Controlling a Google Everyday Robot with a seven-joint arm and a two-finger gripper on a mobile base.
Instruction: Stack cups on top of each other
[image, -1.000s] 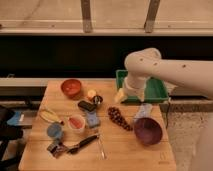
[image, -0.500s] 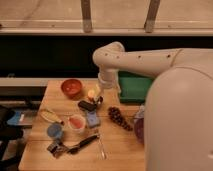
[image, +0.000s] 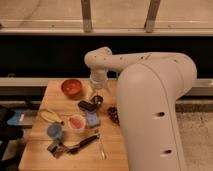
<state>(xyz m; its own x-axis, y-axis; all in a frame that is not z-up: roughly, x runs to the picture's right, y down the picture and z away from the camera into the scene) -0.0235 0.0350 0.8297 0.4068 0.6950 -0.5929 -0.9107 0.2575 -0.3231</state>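
Observation:
The dark shiny cup (image: 97, 100) stands near the middle of the wooden table (image: 37, 150), next to a dark flat object (image: 86, 106). The light blue cup (image: 54, 131) stands at the front left, apart from it. My gripper (image: 95, 93) hangs from the white arm (image: 150, 100) and points down over the dark cup. I cannot tell whether it touches the cup.
An orange-red bowl (image: 71, 87) sits at the back left. A whitish cup with a red inside (image: 76, 122), a blue block (image: 92, 119), a banana (image: 49, 115), dark grapes (image: 114, 115) and dark utensils (image: 75, 145) lie around. The arm hides the table's right side.
The arm has swung left and toward the camera, now covering the right side and hiding the green bin and purple bowl. The gripper has come down over the dark cup.

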